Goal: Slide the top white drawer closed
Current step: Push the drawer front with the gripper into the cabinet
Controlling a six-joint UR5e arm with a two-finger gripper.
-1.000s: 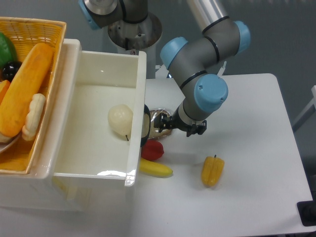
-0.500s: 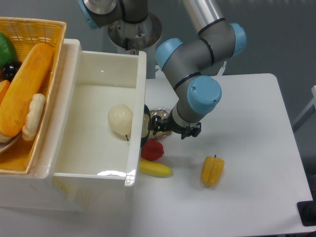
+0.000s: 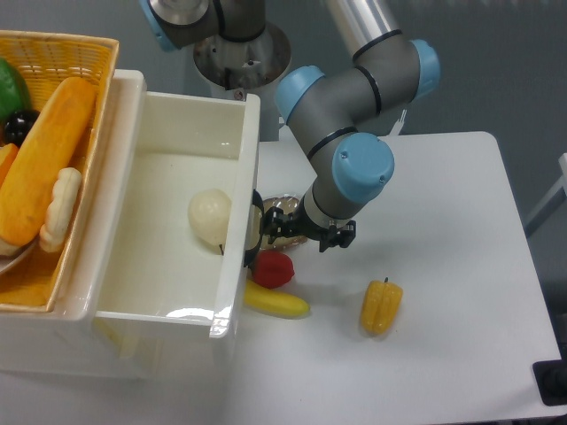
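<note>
The top white drawer (image 3: 251, 146) stands pulled out toward the right, and its deep glossy inside faces up. A pale round fruit (image 3: 210, 219) lies in it. The black curved handle (image 3: 254, 228) sits on the front panel. My gripper (image 3: 272, 227) is raised above the table, right against that front panel at the handle. Its black fingers (image 3: 285, 232) point down. The tips are crowded against the panel, but they are open.
A woven yellow basket (image 3: 84, 49) of toy food sits on the cabinet at the left. A red pepper (image 3: 273, 268) and a banana (image 3: 277, 302) lie by the drawer front. A yellow pepper (image 3: 381, 305) lies further right. A shiny object (image 3: 285, 208) is under the wrist.
The arm has moved left, up to the drawer front. The drawer has slid a little to the left, into the cabinet, and the pale fruit moved with it.
</note>
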